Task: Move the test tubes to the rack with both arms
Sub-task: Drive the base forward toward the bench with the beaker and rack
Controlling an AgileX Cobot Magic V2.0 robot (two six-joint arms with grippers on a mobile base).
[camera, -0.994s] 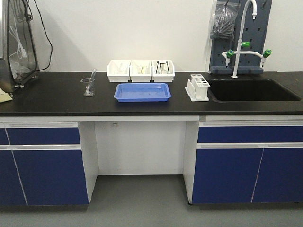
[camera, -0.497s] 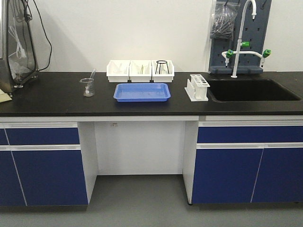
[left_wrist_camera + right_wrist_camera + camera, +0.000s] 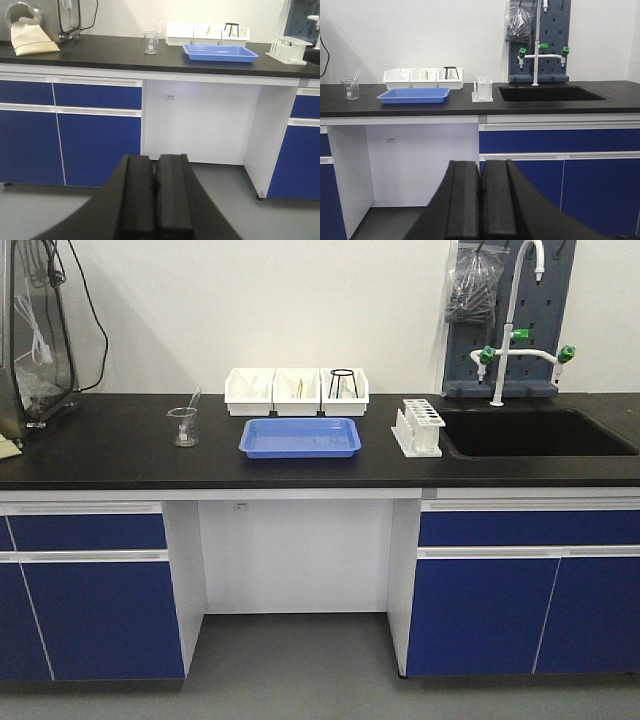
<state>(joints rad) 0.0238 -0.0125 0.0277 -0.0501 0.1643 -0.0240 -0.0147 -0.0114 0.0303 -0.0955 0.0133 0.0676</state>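
Jaws together, wrist views only.

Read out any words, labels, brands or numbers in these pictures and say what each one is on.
No text is readable in any view.
Small pale tag on the white panel under the black countertop: too small to read.
Clear glass beaker: no legible markings.

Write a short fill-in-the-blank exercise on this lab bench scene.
The white plastic test tube rack stands between the shallow blue plastic tray and the black ____.
Behind the tray sit ____ white rectangular bins.
The left black claw and the right black claw are both ____.
Missing: sink; three; shut.
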